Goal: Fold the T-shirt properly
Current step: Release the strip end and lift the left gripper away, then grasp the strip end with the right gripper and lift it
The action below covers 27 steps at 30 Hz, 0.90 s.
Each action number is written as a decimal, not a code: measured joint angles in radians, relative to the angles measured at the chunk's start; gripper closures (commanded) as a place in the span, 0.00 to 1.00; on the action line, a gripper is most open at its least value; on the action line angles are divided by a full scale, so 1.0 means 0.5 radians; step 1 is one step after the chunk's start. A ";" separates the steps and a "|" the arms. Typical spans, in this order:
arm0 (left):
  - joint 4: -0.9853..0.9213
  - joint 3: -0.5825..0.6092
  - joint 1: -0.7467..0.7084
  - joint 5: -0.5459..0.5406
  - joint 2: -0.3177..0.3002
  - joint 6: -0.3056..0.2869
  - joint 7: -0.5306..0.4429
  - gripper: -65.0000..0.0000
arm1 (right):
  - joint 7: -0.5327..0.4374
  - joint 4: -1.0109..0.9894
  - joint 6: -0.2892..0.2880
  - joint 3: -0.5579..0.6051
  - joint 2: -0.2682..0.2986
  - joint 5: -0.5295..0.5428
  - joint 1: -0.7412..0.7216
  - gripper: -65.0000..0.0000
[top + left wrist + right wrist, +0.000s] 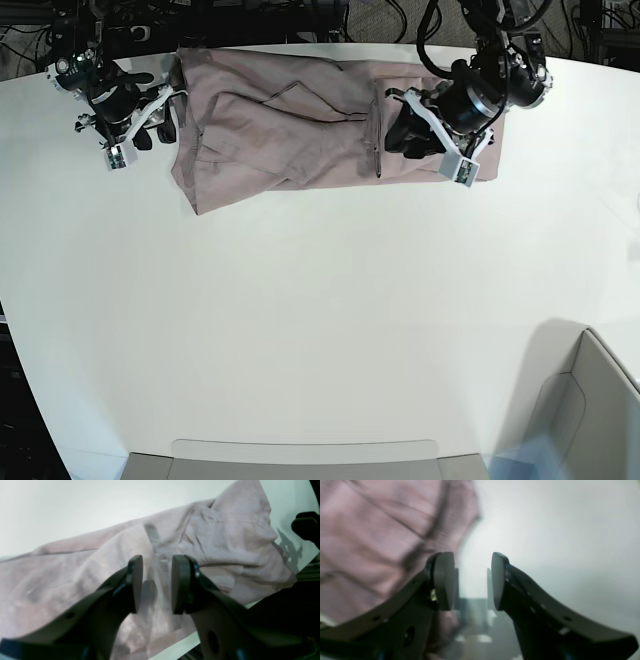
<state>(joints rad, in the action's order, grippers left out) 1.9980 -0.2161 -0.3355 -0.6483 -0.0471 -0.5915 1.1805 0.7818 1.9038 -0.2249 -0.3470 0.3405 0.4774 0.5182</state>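
Left wrist view: black left gripper (pixel 157 587) with flat oval pads parted, a clear gap between them, nothing pinched. Behind and beneath the gap, dusty-pink wrinkled cotton T-shirt (pixel 220 545), bunched into soft ridges on the white table (pixel 75 507), running from lower left to upper right. Part of the fabric close to the pads blurred. Dark piece of the machine at the far right edge.

Right wrist view: black right gripper (pixel 473 581) likewise spread, pads well apart, empty between. Pink T-shirt (pixel 375 537) filling the upper left, blurred, its edge ending just left of the gap; left finger (pixel 443 580) in front of the cloth, contact impossible to judge. Bare white table (pixel 557 535) across the right side.

Base view: T-shirt (pixel 290 130) lying at the far edge of the white table (pixel 320 330), folded into a long horizontal band, rumpled, with a ragged lower left corner. Left gripper (pixel 405 135) over the band's right end, well above the cloth. Right gripper (pixel 158 125) just beside the band's left end, over bare table. Grey flat bin (pixel 585 420) at the near right corner, well apart from the shirt.
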 measured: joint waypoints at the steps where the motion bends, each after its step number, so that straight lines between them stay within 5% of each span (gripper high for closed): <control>1: 0.000 -0.037 -0.001 -0.016 0.000 0.000 0.001 0.68 | 0.001 0.000 0.001 -0.027 -0.001 0.091 0.005 0.62; 8: 0.000 -0.254 -0.022 -0.116 -0.006 0.001 0.014 0.68 | -0.067 -0.019 0.014 -0.287 -0.001 0.711 0.084 0.62; 13: -0.001 -0.279 -0.066 -0.118 -0.006 0.000 0.037 0.68 | -0.077 -0.268 0.002 -0.375 0.016 0.818 0.072 0.62; 19: -0.001 -0.278 -0.061 -0.120 -0.006 0.000 0.031 0.68 | -0.021 -0.581 -0.346 -0.391 -0.005 0.817 -0.008 0.62; 27: -0.001 -0.278 -0.061 -0.117 -0.006 0.000 0.030 0.68 | 0.076 -0.851 -0.483 -0.268 0.011 1.000 -0.163 0.62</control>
<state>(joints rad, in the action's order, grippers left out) 1.9976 -0.3553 -0.3660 -0.7067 -0.0502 -0.5915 1.1954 0.8200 1.4784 -0.4664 -0.4808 0.3462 0.9775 0.4366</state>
